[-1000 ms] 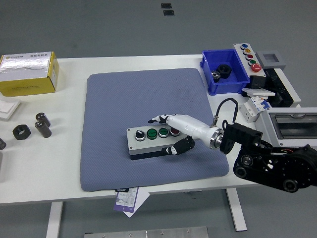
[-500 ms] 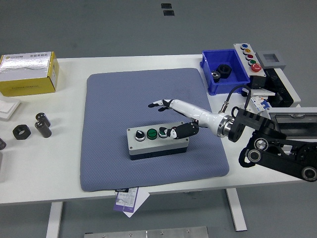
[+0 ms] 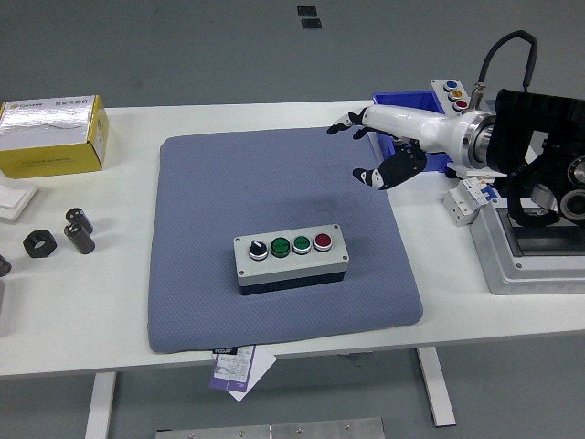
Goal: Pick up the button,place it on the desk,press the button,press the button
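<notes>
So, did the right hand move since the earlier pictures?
Yes. The right hand left the button box and rose toward the blue bin, fingers open.

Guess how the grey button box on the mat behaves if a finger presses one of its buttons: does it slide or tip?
The button box looks low and wide, lying flat, so tipping seems unlikely. It sits on the textured blue-grey mat, which probably grips it against sliding. Its boxy rigid housing should not flex. The right hand is raised clear of it, fingers spread.
</notes>
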Robot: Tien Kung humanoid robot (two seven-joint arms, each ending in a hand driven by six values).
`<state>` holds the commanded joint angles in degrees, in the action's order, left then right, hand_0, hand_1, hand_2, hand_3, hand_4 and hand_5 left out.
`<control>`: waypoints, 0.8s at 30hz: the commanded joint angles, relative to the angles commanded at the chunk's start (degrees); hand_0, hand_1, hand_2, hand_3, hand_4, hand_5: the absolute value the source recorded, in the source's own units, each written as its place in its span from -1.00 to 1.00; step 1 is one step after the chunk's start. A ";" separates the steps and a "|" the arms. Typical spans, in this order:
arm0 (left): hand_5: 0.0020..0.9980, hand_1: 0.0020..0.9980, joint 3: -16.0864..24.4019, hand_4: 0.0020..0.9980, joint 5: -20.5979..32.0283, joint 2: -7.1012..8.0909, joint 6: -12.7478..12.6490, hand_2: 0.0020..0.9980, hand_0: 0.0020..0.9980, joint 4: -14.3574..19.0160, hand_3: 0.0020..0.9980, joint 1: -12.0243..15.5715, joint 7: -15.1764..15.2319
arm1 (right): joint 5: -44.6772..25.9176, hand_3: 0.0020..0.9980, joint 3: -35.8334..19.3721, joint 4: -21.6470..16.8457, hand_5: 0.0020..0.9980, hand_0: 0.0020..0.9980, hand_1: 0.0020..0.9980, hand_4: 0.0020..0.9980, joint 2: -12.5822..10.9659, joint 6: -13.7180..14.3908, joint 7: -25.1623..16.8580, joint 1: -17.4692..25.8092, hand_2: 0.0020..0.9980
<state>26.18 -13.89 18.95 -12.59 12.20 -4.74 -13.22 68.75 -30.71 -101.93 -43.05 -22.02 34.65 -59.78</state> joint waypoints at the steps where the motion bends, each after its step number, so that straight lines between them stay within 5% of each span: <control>1: -0.52 0.53 0.07 0.52 -0.06 -0.02 -0.01 0.46 0.56 0.01 0.71 0.02 -0.04 | 0.34 0.66 0.62 0.00 -0.67 -0.53 -0.50 0.14 0.17 -1.82 1.38 -0.30 0.10; 2: -0.52 0.53 0.15 0.51 -0.15 -0.03 -0.01 0.46 0.55 0.02 0.71 0.04 -0.09 | 0.52 0.77 1.09 0.00 -0.70 -0.70 -0.59 0.22 0.31 -3.46 2.33 -0.52 0.05; 8: -0.52 0.53 1.16 0.51 -1.20 0.06 -0.20 0.46 0.55 0.05 0.71 0.12 -0.51 | 0.59 0.77 3.09 0.00 -0.70 -0.70 -0.59 0.22 1.48 -11.54 2.33 -1.61 0.05; 9: -0.52 0.53 1.21 0.51 -1.27 0.06 -0.23 0.46 0.55 0.04 0.71 0.09 -0.52 | 0.60 0.74 3.33 0.00 -0.85 -0.67 -0.59 -0.02 1.71 -12.34 2.33 -1.74 -0.27; 10: -0.52 0.53 1.23 0.51 -1.32 0.06 -0.26 0.46 0.55 0.04 0.71 0.05 -0.52 | 0.59 0.74 3.61 0.00 -0.85 -0.67 -0.59 -0.02 1.99 -12.96 2.33 -1.86 -0.27; 24: -0.53 0.52 1.77 0.51 -2.25 0.03 -0.53 0.46 0.55 0.01 0.70 -0.15 -0.63 | -0.07 0.77 8.95 2.57 -0.96 -0.68 -0.61 -0.18 7.35 -11.54 2.33 -2.18 -0.39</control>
<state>27.95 -16.14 18.99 -13.12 12.22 -4.89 -13.85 68.68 -21.76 -99.36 -35.71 -33.57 36.98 -61.96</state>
